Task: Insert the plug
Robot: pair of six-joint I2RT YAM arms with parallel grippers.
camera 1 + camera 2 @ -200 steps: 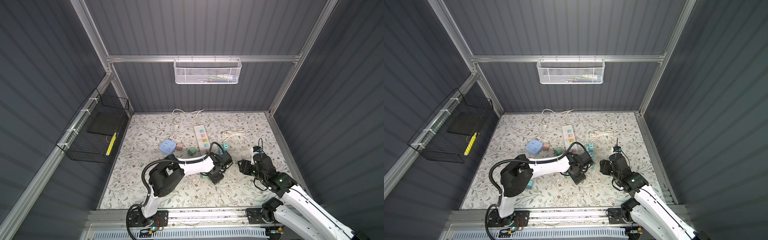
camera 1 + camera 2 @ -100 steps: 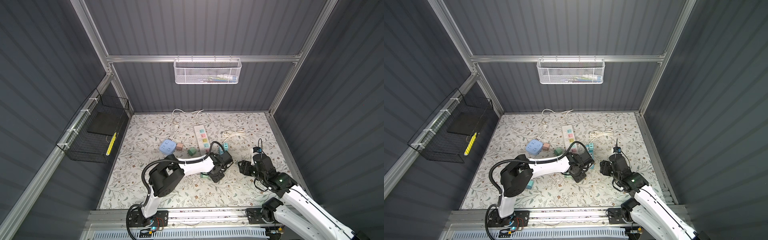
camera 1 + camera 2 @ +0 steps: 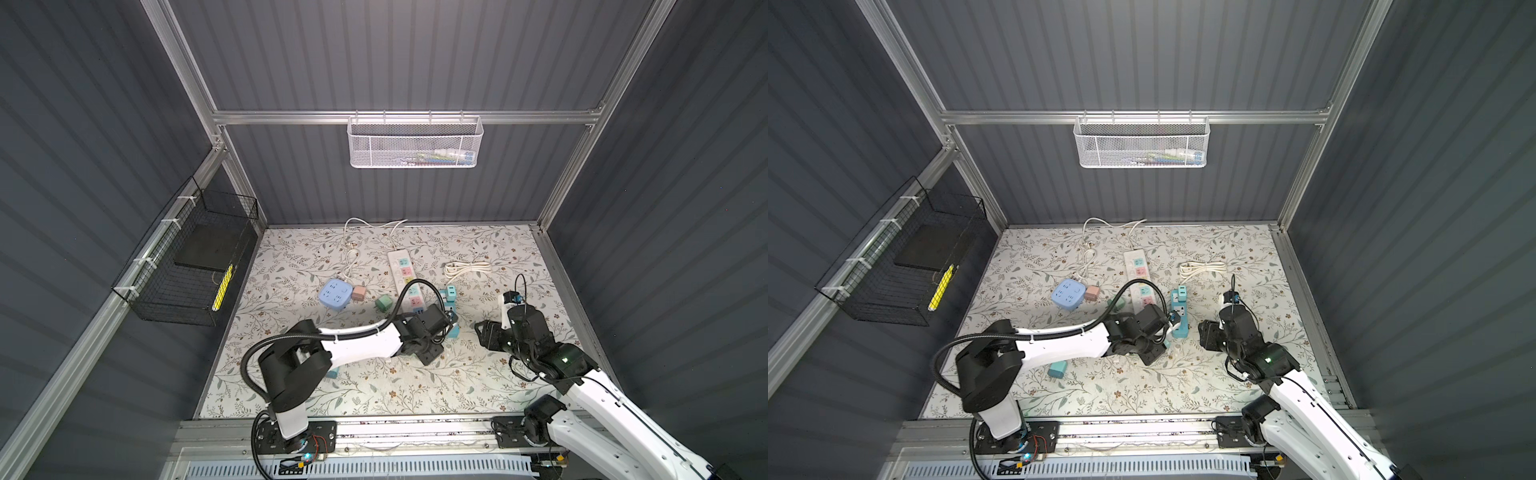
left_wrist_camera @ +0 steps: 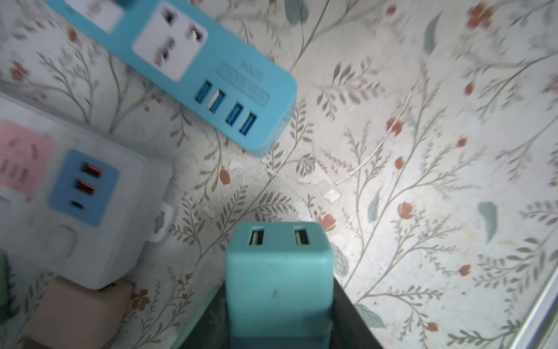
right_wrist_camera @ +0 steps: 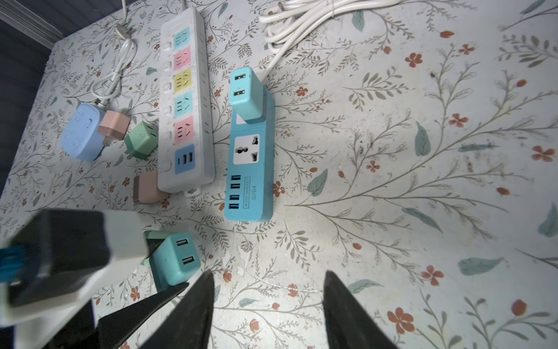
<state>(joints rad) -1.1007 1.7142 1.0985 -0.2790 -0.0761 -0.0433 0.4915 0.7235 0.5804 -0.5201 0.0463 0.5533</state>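
A teal two-port plug (image 4: pixel 279 278) sits between the fingers of my left gripper (image 4: pixel 279 317), which is shut on it. The right wrist view shows the same plug (image 5: pixel 176 260) just off the USB end of the blue power strip (image 5: pixel 252 169), apart from it. That strip (image 4: pixel 193 69) has one free universal socket, and another teal plug (image 5: pixel 244 95) stands in its far socket. In both top views the left gripper (image 3: pixel 1169 323) reaches beside the strip (image 3: pixel 1179 311). My right gripper (image 5: pixel 268 302) is open over bare mat, right of the strip.
A white power strip (image 5: pixel 187 105) with coloured sockets lies left of the blue one, a pink adapter (image 5: pixel 148 189) at its end. Further left are a blue cube socket (image 3: pixel 334 294), another pink adapter (image 3: pixel 358 293) and a green one (image 3: pixel 383 303). A coiled white cable (image 3: pixel 467 268) lies behind.
The left gripper has shut on the teal plug. The right gripper's jaws have narrowed a little. The left arm's elbow has moved left and towards the front; the right arm stays almost where it was.
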